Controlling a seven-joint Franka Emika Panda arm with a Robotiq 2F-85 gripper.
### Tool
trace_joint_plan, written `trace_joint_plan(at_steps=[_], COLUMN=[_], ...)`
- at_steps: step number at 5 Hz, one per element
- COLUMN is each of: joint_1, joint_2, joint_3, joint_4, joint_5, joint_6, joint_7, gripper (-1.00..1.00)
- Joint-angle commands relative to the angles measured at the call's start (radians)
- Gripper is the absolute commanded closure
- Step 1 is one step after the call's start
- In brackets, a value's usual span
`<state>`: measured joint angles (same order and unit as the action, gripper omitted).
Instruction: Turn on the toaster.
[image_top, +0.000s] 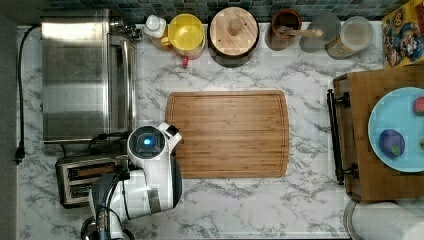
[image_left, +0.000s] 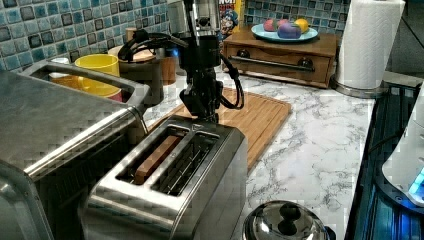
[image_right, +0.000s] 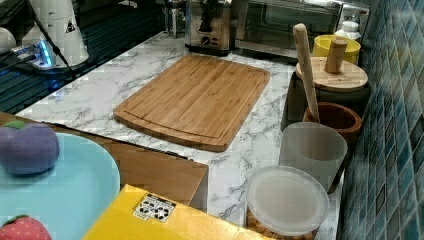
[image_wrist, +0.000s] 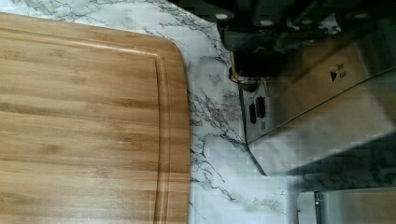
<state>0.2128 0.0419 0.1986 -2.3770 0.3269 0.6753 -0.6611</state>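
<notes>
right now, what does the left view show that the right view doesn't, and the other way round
Left view alone: the toaster's two top slots seen from above, one with brown bread inside, the gripper hanging at the toaster's far end, a shiny kettle lid and a paper towel roll.

Right view alone: the toaster's end panel with its controls, a wooden utensil standing in a brown pot, and a clear lidded container.

Both: the toaster, the cutting board, the yellow cup and the marble counter.

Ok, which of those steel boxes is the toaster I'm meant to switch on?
Find the big steel toaster oven at the top view's left. The toaster sits just below it in that view, under the arm. It's the small one with two long top slots, not a glass door.
</notes>
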Motion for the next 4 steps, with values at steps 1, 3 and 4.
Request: trace_joint_plan(at_steps=[1,3,4], joint_1=[-0.030,-0.024,-0.015], joint_2=[0.189,0.189,0.189], joint_3=[-0.042,-0.048,-0.056], joint_4=[-0.264,-0.264,-0.264], joint_5=[-0.050,-0.049,-0.046], joint_6=[0.070,0.069,0.069], joint_7=[0.033,0.032,0.030], gripper=[1.00,1.00,1.00])
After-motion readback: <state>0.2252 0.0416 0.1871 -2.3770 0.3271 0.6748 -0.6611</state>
